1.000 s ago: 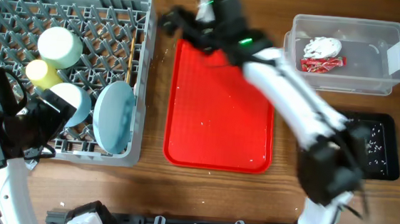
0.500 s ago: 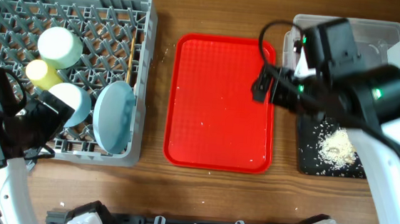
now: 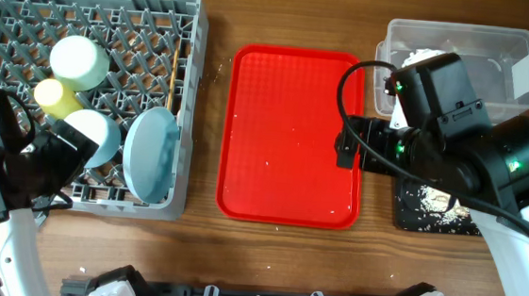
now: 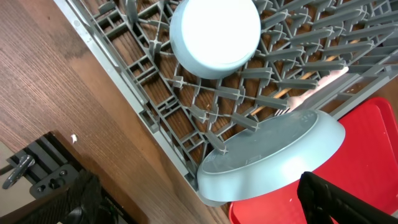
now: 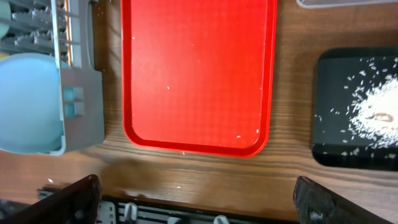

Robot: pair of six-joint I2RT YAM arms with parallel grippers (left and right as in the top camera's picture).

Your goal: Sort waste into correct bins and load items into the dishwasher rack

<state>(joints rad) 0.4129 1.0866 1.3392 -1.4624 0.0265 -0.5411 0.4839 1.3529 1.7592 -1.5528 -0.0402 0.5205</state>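
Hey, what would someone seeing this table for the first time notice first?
The big red tray lies mid-table, almost bare. Left of it the grey dishwasher rack holds a yellow cup and a light blue plate on edge; at the right, rice scraps lie in the black tray.

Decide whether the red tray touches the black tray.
Apart. The right wrist view shows a strip of bare table between the red tray and the black tray.
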